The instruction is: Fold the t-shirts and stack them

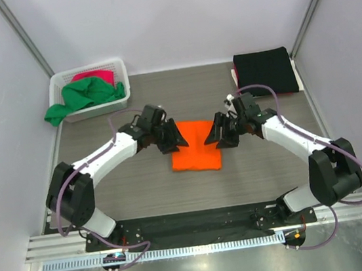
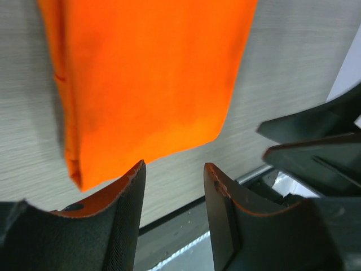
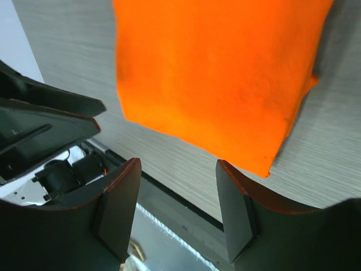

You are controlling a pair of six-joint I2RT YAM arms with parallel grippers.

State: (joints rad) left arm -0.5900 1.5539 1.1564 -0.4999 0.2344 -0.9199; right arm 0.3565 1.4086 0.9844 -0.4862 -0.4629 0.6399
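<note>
Our left gripper [image 1: 171, 139] and right gripper [image 1: 223, 133] flank the orange shirt [image 1: 197, 152], jaws spread and empty. Pinching only its top layer could undo the fold.

White lattice basket [image 1: 102, 108] — far left, grey table [image 1: 128, 188]

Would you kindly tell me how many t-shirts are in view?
5: orange t-shirt, folded, at the centre of the table; black t-shirt, folded, on top of a white t-shirt, far right; green t-shirt and pink t-shirt in the white basket, far left. Others may lie hidden beneath.
</note>
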